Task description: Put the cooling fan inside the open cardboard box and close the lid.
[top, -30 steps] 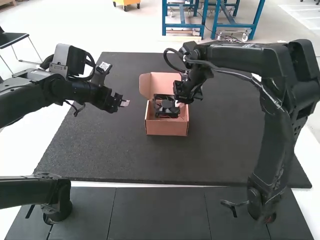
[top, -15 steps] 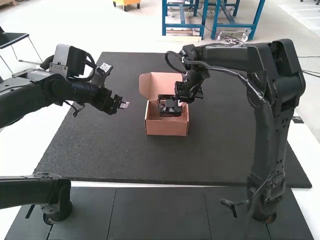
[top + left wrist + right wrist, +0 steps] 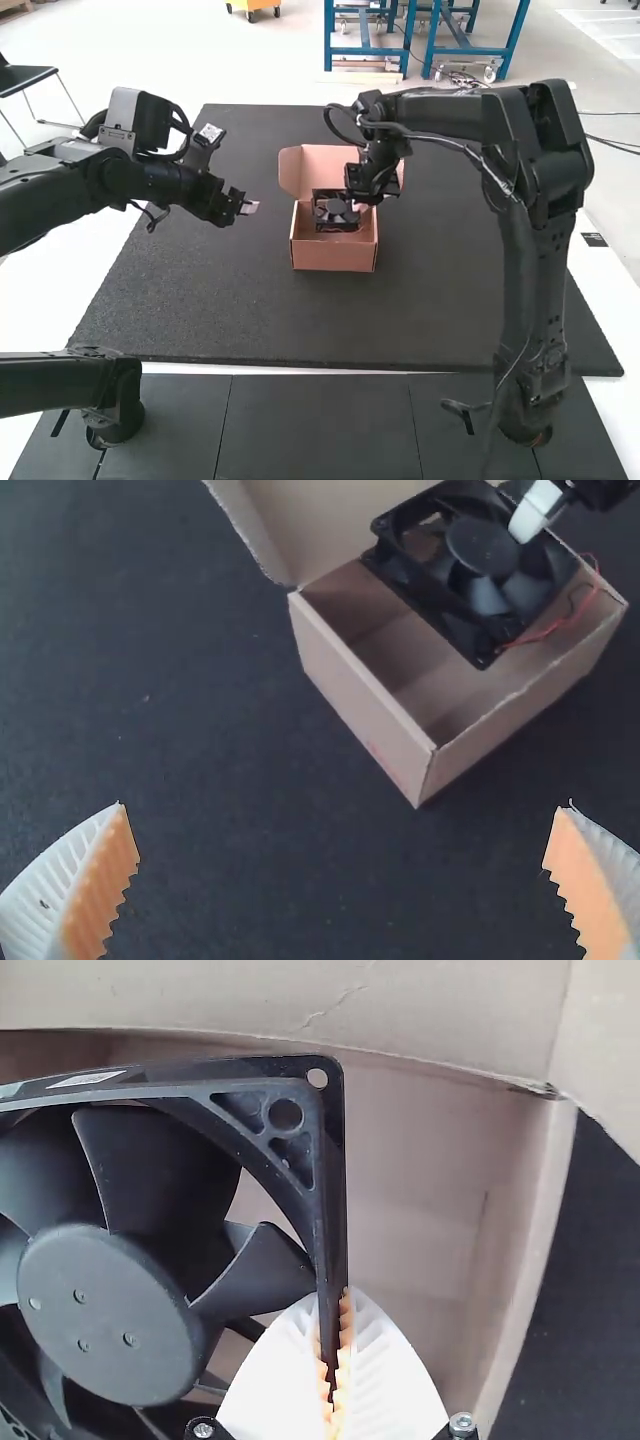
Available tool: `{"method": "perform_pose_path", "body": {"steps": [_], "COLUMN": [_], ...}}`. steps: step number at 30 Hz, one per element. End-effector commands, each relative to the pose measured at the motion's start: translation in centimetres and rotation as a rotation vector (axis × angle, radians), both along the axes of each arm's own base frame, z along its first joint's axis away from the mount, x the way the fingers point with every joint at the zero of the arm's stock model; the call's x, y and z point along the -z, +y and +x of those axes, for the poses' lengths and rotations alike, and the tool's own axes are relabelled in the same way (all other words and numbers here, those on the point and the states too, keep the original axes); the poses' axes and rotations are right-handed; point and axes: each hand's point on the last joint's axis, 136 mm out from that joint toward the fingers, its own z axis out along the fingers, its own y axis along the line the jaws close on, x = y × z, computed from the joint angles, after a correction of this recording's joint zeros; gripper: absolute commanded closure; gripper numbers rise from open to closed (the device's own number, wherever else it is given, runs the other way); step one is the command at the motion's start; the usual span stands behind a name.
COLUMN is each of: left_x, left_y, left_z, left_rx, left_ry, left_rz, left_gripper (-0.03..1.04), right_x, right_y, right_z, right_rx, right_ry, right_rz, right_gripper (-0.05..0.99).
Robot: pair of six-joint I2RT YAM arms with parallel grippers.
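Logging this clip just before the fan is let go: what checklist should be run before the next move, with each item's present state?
1. Grasp: right gripper shut on the cooling fan frame edge: ok.
2. Fan over the cardboard box opening: ok.
3. Fan down on the box floor: not ok; it is tilted, with part above the rim.
4. Open lid out of the fan's path: ok.
5. Open left gripper apart from the box: ok.
6. Fan's red wire inside the walls: cannot tell.
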Motion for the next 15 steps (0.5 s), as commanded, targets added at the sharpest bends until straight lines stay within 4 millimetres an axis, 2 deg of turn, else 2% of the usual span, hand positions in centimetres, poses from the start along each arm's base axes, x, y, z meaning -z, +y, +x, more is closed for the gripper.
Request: {"method": "perform_pose_path", "body": {"steps": [1,8,15], "left_x": [-1.4,-1.7,-1.8], "left_y": [-0.2,-0.2,-0.3], "left_z": [-0.2,-0.1,-0.1], "left_rx": [0.019,0.019,0.02], "left_ry": [-0.049,-0.056,-0.057], "left_rz": [-0.013,-0.015,-0.017], "left_gripper": [0.05,0.05,0.05], "right_x": [-1.6,-1.3,-0.2], "right_y": [1.7,1.9,0.4], "right_z": [0.4,0.0,-0.3], "right_rx": [-0.024,-0.032,-0.012], "right_ry": [-0.038,-0.021,0.018], "right_rz": [0.029,0.021,-0.004], "right_gripper": [0.96,0.96,0.96]}}
